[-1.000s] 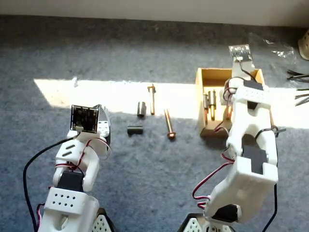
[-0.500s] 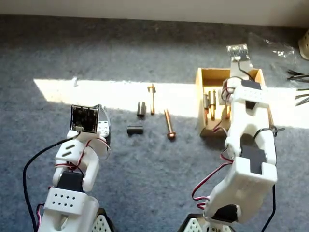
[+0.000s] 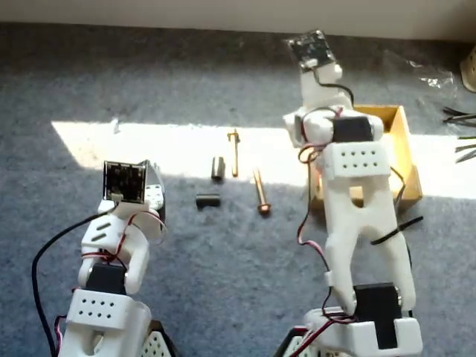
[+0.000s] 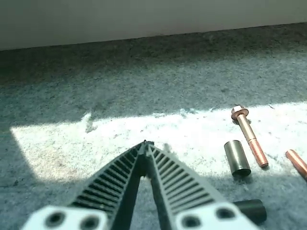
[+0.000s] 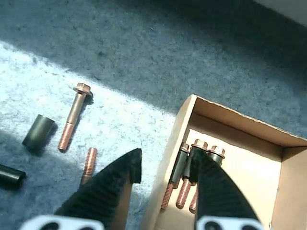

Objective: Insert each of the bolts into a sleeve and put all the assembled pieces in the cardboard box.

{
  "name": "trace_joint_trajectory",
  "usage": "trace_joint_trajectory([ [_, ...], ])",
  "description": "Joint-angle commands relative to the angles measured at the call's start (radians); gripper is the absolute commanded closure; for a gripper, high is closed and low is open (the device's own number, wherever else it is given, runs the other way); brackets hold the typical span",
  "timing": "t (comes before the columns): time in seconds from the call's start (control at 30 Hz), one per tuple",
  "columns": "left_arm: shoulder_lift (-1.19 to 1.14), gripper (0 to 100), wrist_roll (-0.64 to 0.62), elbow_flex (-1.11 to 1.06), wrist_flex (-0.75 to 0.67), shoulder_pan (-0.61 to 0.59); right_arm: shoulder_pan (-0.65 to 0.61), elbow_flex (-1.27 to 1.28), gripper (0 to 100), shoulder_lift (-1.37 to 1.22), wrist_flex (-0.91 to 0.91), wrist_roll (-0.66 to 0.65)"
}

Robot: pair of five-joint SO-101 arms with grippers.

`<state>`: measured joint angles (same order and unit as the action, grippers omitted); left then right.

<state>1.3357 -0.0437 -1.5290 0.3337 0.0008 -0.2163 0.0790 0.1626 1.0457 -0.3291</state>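
Observation:
Two copper bolts lie on the grey carpet, one (image 3: 234, 152) farther back and one (image 3: 259, 191) nearer. Two dark sleeves lie to their left, one (image 3: 218, 167) beside the far bolt and one (image 3: 208, 200) in the shade. The cardboard box (image 3: 405, 149) stands to the right. In the right wrist view it (image 5: 240, 129) holds three pieces (image 5: 192, 172), at least one of them in a sleeve. My right gripper (image 5: 165, 163) hangs open over the box's left wall with nothing between its fingers. My left gripper (image 4: 145, 143) is shut and empty, left of the sleeve (image 4: 237, 158) and bolt (image 4: 248, 136).
The right arm (image 3: 349, 171) stretches over the box and hides most of its inside in the high view. A clear plastic bag (image 3: 420, 71) and dark tools (image 3: 461, 134) lie at the far right. Sunlit carpet lies bare between the left arm (image 3: 119, 238) and the sleeves.
The right arm has swung left and stretched farther out, from above the box's middle to its left wall. The left arm has barely shifted.

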Motion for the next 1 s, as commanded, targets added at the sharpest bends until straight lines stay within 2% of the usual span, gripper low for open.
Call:
trace_joint_trajectory([
  [0.0, 0.013, 99, -0.005, 0.016, -0.021, -0.008, -0.051, -0.004, 92.4, 0.056, 0.015, 0.072],
  [0.1, 0.013, 99, -0.006, 0.018, -0.021, -0.042, -0.081, 0.018, 96.8, 0.054, 0.008, 0.1],
  [0.4, 0.013, 99, -0.012, 0.036, -0.023, -0.186, -0.266, 0.165, 96.4, 0.056, 0.007, 0.091],
  [0.67, 0.013, 99, -0.012, 0.044, -0.023, -0.248, -0.423, 0.263, 91.1, 0.056, -0.008, -0.238],
  [0.83, 0.013, 99, -0.012, 0.056, -0.023, -0.298, -0.456, 0.378, 91.1, 0.056, -0.189, -0.299],
  [0.97, 0.013, 99, -0.012, 0.056, -0.023, -0.3, -0.487, 0.49, 91.1, 0.056, -0.352, -0.496],
])
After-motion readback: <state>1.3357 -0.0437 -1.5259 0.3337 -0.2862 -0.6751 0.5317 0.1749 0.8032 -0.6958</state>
